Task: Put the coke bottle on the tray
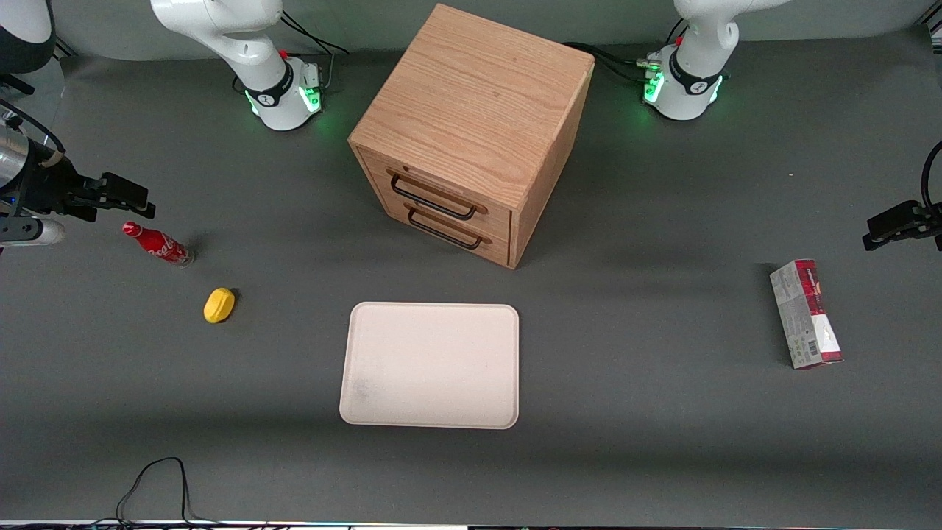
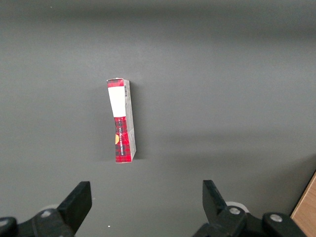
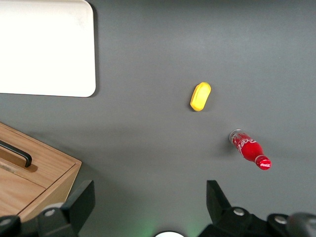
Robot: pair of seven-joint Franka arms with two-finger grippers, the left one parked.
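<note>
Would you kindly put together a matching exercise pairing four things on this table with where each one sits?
Things:
1. coke bottle
2. tray
3. carton
4. gripper

Places:
A. in front of the drawer cabinet, nothing on it
B. open, above the table beside the bottle's cap
C. toward the parked arm's end of the table
D. on the table beside the yellow lemon

Pairs: 1-D, 2-A, 3-C, 4-B

A grey desk (image 1: 625,442) is seen carrying a wooden drawer cabinet (image 1: 471,132) and, nearer the front camera, the tray (image 1: 430,364). The coke bottle (image 1: 157,244) and a yellow lemon-shaped object (image 1: 219,305) are laid toward the working arm's end, with the end effector (image 1: 118,195) held above that edge, fingers spread. A red-and-grey carton (image 1: 805,313) is laid toward the parked arm's end.
</note>
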